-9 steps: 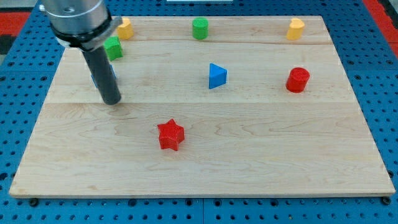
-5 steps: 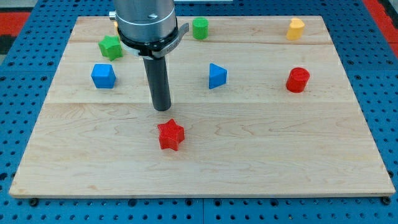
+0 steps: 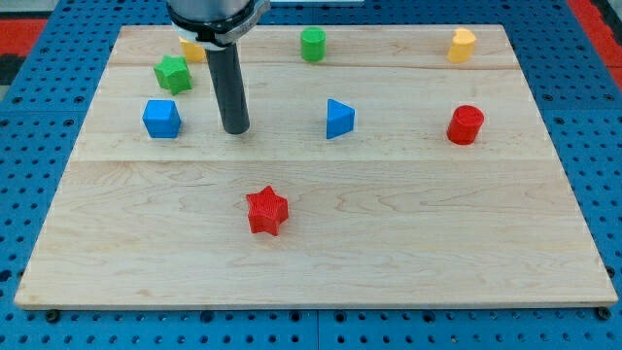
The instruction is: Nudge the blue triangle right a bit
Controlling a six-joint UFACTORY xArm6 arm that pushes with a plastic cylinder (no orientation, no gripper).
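My tip (image 3: 235, 129) stands at 9 o'clock of the blue triangle (image 3: 339, 119), well apart, with the blue cube (image 3: 161, 119) at its 9 o'clock. There are no jaws.

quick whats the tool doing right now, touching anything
No gripper, just my tip: it holds nothing, touches no block, and sits between the blue cube and the blue triangle, to the triangle's left.

My tip (image 3: 235, 129) rests on the counter (image 3: 408, 243) between the blue cube (image 3: 161, 119) at the view's left and the blue triangle (image 3: 339, 119) at the view's right — apart from both. The red star (image 3: 266, 211) lies nearer the view's bottom.
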